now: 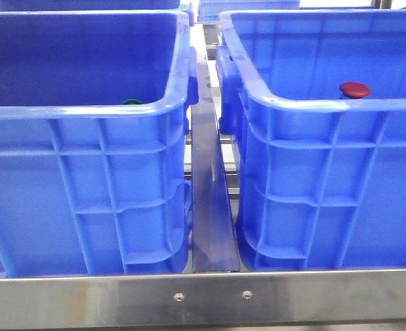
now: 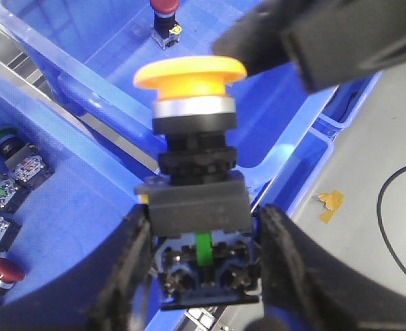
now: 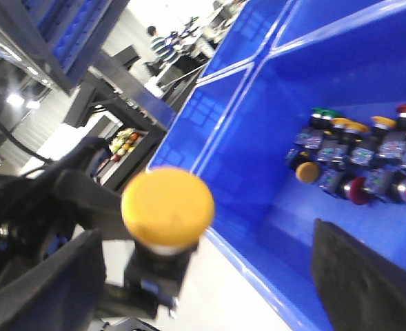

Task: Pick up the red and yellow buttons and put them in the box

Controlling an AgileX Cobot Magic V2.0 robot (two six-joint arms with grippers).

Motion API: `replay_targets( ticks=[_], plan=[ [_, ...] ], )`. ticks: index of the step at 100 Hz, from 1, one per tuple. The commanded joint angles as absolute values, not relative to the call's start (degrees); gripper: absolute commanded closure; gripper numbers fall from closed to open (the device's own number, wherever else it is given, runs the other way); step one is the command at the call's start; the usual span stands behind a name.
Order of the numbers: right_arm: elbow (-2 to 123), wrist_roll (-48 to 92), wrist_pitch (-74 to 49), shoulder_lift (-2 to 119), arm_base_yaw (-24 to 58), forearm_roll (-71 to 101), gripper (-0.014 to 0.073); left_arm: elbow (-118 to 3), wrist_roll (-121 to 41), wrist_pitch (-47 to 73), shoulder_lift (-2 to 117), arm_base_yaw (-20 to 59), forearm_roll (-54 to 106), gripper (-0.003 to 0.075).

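- While the left gripper (image 2: 201,265) clamps the dark body of the yellow button (image 2: 192,131), both fingers (image 2: 127,269) press its sides; the cap points away from the wrist, above the blue rim between the two crates.
- Right wrist view: the same yellow button (image 3: 167,210) shows cap-on, held by the dark fingers of the other arm, outside a blue crate's wall.
- Right gripper (image 3: 209,289): its fingers stand wide apart, nothing between them.
- Red button (image 1: 354,89): front view shows its cap just above the near rim of the right-hand blue crate (image 1: 327,179), inside it. Left wrist view shows a red button (image 2: 164,17) upright on a crate floor, alone.
- Left-hand blue crate (image 1: 85,179): a green cap (image 1: 132,102) barely shows over its near rim.
- Left wrist view: further buttons (image 2: 9,179) lie on a crate floor, one green-capped, one red-capped (image 2: 1,272).
- Right wrist view: a cluster of mixed buttons (image 3: 358,158) (green, yellow, red caps) sits in a crate corner.
- Steel rail (image 1: 203,296) runs across the front, below both crates.
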State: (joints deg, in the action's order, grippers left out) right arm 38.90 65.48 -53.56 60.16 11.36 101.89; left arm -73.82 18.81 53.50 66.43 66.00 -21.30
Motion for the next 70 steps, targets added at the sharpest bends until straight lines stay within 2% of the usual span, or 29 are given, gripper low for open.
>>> replay_targets(
  ticks=[1,27,37,52,64,70],
  plan=[
    [43.16,65.55,-57.26,62.11,12.72,108.78,-0.0029,-75.58,18.73,49.85,65.44,66.44,-22.42,0.0741],
    [49.41,65.55,-57.51,69.44,18.54,108.78,-0.0003,-75.58,18.21,49.85,65.44,66.44,-22.42,0.0741],
    [50.24,65.55,-57.64,70.59,19.41,108.78,0.0095,-75.58,18.21,49.85,65.44,66.44,-22.42,0.0741],
    [50.32,65.55,-58.05,70.59,19.48,108.78,0.0314,-75.58,18.21,49.85,65.44,66.44,-22.42,0.0740],
    [50.32,65.60,-58.28,70.59,19.48,108.78,0.0338,-75.58,18.21,49.96,65.44,66.44,-22.42,0.0724],
    [50.32,65.84,-58.15,70.59,19.48,108.78,0.0339,-75.58,18.21,50.23,65.44,66.44,-22.42,0.0659]
  ],
)
